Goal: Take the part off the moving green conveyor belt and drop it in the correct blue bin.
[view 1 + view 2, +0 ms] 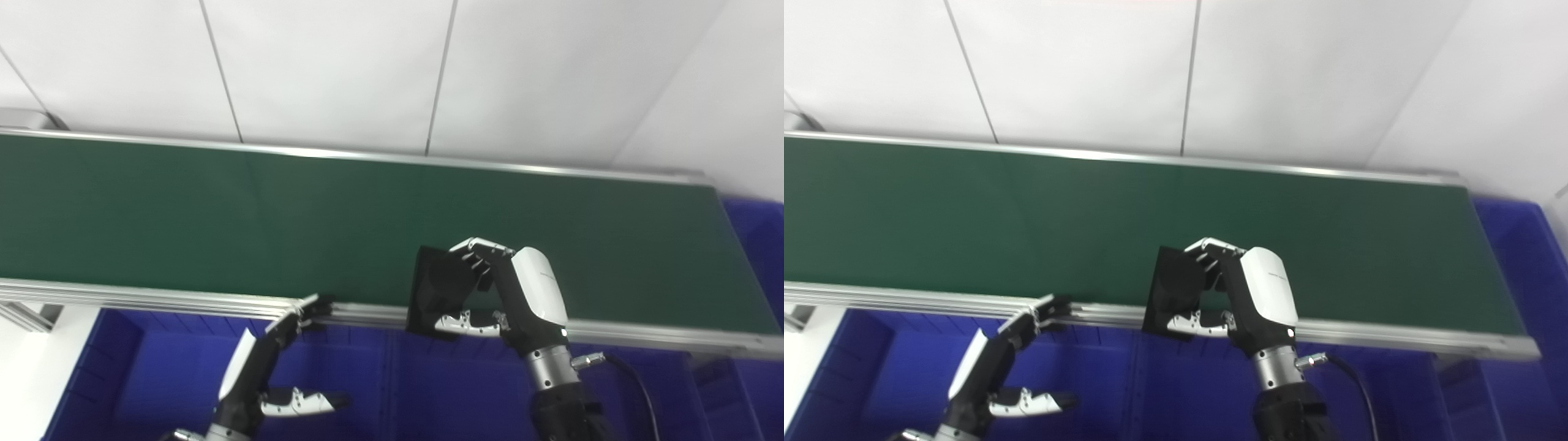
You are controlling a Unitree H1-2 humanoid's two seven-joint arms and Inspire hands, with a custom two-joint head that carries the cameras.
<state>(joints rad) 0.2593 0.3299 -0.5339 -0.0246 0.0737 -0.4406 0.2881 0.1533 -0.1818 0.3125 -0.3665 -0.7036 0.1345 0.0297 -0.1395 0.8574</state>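
A flat black square part [429, 288] is gripped in my right hand [511, 294], with fingers over its top edge and the thumb under its lower edge. It is held tilted above the near rail of the green conveyor belt [245, 214], overhanging the blue bin [380, 380] below. My left hand [269, 361] hovers open over the blue bin at the lower left, fingertips near the belt's near rail, holding nothing. The belt surface carries no other part in view.
An aluminium rail [153, 297] runs along the belt's near edge. Blue bins lie beneath it, with another blue bin [759, 233] past the belt's right end. A white panelled wall [367, 67] stands behind the belt.
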